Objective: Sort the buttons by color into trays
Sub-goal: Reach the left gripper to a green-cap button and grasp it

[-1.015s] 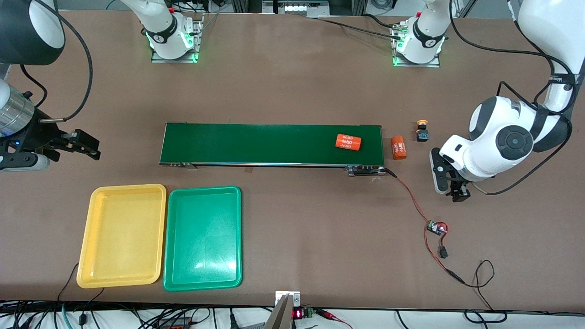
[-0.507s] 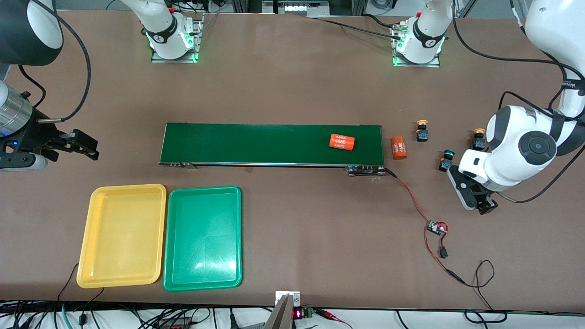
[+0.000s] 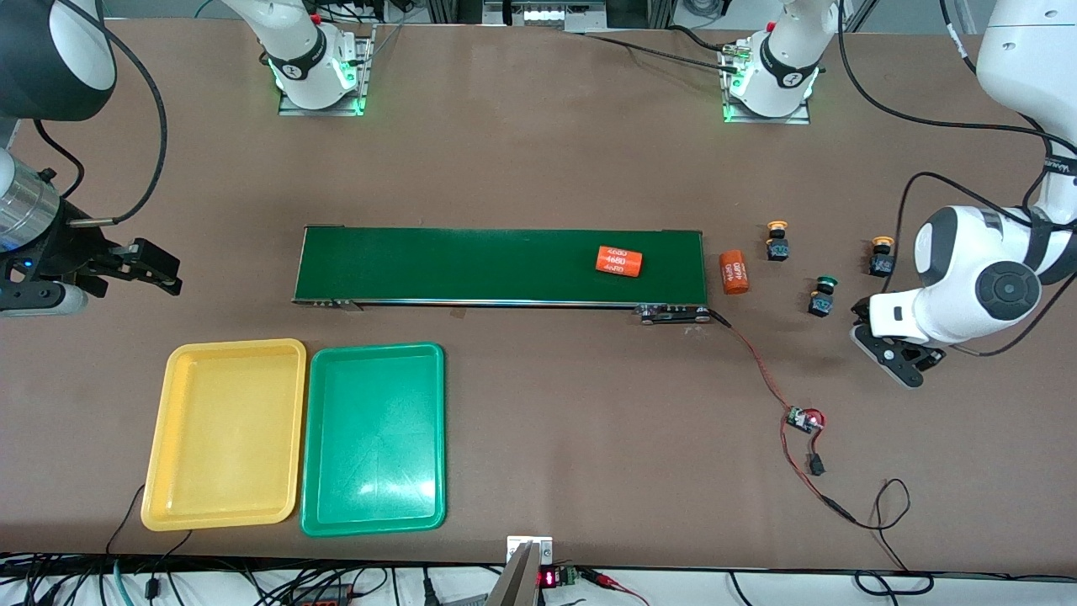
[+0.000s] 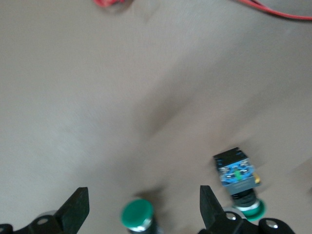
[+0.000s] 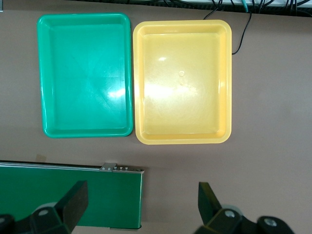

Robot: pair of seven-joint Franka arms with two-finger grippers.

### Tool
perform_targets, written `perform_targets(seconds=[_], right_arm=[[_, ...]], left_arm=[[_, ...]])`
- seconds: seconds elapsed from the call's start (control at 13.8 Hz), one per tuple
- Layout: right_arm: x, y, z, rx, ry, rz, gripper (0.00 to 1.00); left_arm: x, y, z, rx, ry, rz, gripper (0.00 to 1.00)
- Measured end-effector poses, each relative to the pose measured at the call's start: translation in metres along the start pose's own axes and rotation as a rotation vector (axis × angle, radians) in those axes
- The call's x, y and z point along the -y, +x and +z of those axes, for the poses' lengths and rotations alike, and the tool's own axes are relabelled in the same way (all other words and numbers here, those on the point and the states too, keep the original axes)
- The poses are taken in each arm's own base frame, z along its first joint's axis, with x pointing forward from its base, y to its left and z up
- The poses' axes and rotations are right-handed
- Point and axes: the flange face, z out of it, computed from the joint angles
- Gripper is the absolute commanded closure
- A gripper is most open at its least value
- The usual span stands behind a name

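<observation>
The right gripper (image 3: pixel 135 268) is being held, fingers wide and empty, over bare table at the right arm's end, where that arm is waiting. Its wrist view is showing what the front view also shows, the yellow tray (image 5: pixel 182 82) and green tray (image 5: pixel 86 74) lying side by side, both empty, plus the belt (image 5: pixel 68 195) end. In the front view the yellow tray (image 3: pixel 225 433) is lying toward the right arm's end, the green tray (image 3: pixel 374 438) touching it, both nearer the camera than the belt (image 3: pixel 496 265). One orange cylinder (image 3: pixel 619 261) is lying on the belt; a second cylinder (image 3: pixel 734 272) is lying on the table just off the belt's end. Toward the left arm's end, three buttons are being shown: a yellow-capped button (image 3: pixel 777 240), a green-capped button (image 3: pixel 823 296) nearer the camera, and another yellow-capped button (image 3: pixel 881 257) partly beside the left arm. The left gripper (image 3: pixel 896 358) is being held low over the table near these, fingers wide and empty. Only its wrist view is revealing two green caps: one button (image 4: pixel 137 216) between the fingers and a tipped button (image 4: pixel 240 180) beside one finger. A red cable (image 3: pixel 770 383) is running from the belt.
</observation>
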Motion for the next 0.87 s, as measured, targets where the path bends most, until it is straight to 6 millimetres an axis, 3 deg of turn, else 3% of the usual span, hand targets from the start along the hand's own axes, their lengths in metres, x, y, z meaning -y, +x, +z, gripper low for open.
perform_targets(seconds=[0.29,0.65,0.87], right_arm=[[0.0,0.0,0.0,0.0,0.0,0.0,0.0],[0.003,0.0,0.0,0.0,0.001,-0.002,0.0],[0.003,0.0,0.0,0.0,0.001,-0.003,0.0]], left_arm=[[-0.026,-0.008,0.029,0.014,-0.203,-0.305,0.0],[-0.036,-0.012,0.045,0.031,-0.255,-0.355,0.0],[-0.046,-0.015,0.064,0.04,-0.268,-0.357,0.01]])
